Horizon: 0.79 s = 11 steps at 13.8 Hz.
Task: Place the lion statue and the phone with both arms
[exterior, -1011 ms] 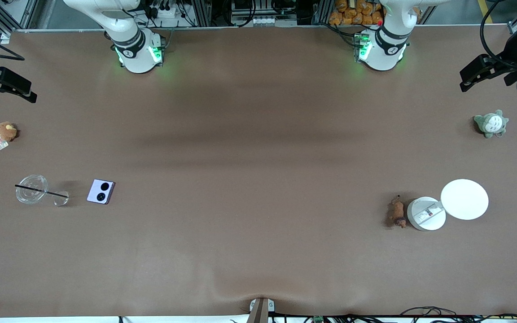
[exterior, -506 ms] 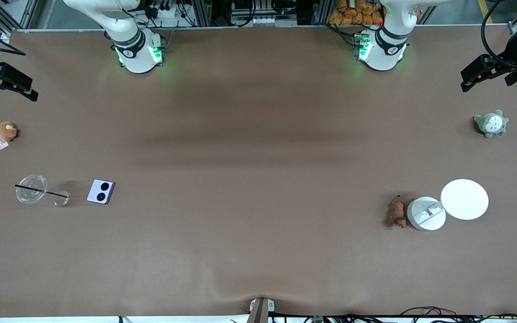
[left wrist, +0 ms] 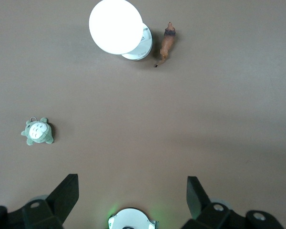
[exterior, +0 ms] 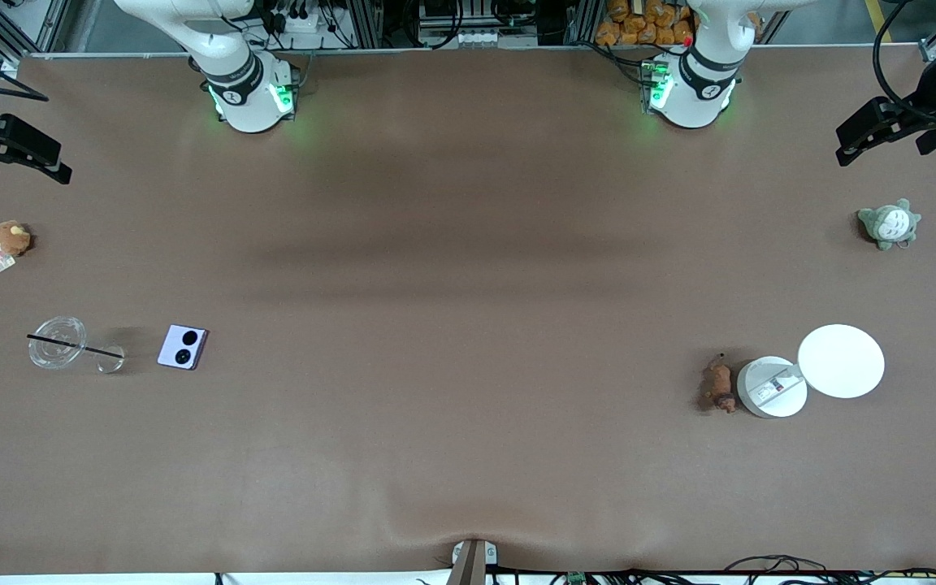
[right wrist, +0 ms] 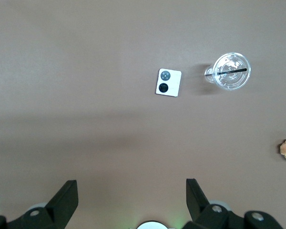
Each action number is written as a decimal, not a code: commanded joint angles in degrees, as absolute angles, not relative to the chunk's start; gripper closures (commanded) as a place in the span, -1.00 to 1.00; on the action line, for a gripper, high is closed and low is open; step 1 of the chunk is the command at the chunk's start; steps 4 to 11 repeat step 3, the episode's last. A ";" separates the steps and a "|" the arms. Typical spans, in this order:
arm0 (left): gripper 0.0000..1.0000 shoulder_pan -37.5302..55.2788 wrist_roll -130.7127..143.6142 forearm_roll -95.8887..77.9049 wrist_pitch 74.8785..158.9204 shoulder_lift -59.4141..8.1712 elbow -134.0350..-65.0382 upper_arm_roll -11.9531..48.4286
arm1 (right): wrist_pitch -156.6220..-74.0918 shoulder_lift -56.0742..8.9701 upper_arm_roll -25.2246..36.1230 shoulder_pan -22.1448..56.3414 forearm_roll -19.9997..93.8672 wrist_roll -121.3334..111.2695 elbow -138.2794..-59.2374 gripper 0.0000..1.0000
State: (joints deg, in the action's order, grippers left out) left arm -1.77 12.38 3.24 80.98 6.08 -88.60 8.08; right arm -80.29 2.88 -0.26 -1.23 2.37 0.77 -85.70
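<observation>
Phone lies flat on the brown table toward the right arm's end, its two round black lenses facing up, just beside a clear plastic cup with a black straw across it. An orange-brown plush with a tag sits farther from the front camera than the cup, at the table's edge.

Toward the left arm's end, the lion statue lies on the table, just beside a small white round container, which touches a larger white disc. A grey-green plush with a white belly sits farther from the front camera than the disc, well apart from it.

The right gripper hangs high over the table's edge at its own arm's end, fingers wide apart and holding nothing. The left gripper hangs high over the table's edge at the left arm's end, fingers likewise spread wide and empty.
</observation>
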 commanded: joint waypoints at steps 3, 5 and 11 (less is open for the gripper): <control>-1.00 -2.11 11.69 3.26 80.68 5.45 -87.19 8.35 | -81.47 4.22 0.00 -1.06 3.25 1.14 -87.63 -1.00; -1.00 -2.11 11.69 3.26 80.68 5.45 -87.19 8.35 | -81.47 4.22 0.00 -1.06 3.25 1.14 -87.63 -1.00; -1.00 -2.11 11.69 3.26 80.68 5.45 -87.19 8.35 | -81.47 4.22 0.00 -1.06 3.25 1.14 -87.63 -1.00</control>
